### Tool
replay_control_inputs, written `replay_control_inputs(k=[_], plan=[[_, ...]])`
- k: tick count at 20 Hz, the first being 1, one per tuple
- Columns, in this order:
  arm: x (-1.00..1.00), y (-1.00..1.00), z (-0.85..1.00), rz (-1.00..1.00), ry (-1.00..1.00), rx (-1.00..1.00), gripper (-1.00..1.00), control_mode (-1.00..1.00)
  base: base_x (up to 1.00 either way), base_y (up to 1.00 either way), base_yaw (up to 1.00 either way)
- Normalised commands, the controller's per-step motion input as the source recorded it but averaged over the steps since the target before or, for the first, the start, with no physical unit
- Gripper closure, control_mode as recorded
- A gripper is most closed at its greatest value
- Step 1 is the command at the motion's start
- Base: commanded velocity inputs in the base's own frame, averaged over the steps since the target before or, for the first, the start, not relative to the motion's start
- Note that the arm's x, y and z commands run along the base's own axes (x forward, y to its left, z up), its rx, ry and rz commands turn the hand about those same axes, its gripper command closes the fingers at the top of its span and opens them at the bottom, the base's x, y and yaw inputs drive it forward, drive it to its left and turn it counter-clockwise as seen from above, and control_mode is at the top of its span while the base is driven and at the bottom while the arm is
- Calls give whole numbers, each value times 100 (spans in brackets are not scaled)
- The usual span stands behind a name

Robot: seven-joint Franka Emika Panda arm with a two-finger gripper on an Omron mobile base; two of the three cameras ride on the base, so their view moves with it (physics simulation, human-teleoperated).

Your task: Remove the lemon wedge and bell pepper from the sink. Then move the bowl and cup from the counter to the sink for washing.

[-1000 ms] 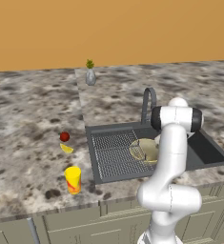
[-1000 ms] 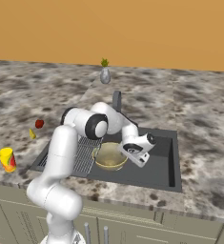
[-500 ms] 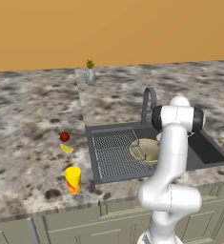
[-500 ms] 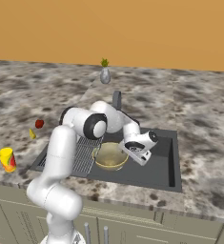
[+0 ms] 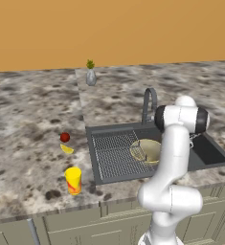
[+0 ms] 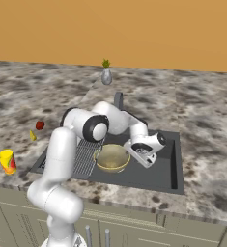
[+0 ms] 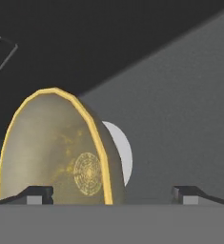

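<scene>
I see the arm bent forward and down over the sink [image 6: 175, 159], with the hand [image 6: 140, 155] low in the basin just right of the bowl [image 6: 111, 157], its fingers spread wide and holding nothing. The bowl sits in the sink beside the ribbed drainboard [image 5: 115, 155]. On the table [image 5: 32, 119] left of the sink lie the pepper [image 5: 64, 138] and lemon [image 5: 67, 149], close together, with the cup [image 5: 73, 180] upright nearer the front edge.

1 small grey vase [image 5: 91, 77] holding a green plant stands upright on the speckled granite counter [image 5: 32, 119] below the orange wall [image 5: 109, 28].
</scene>
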Motion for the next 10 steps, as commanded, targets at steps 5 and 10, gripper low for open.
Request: replay_control_inputs(k=[5, 10], plan=[[-17, -17, 24, 1, 0, 9, -100, -100, 0, 0, 0], [-16, -16, 28, 2, 0, 4, -100, -100, 0, 0, 0]])
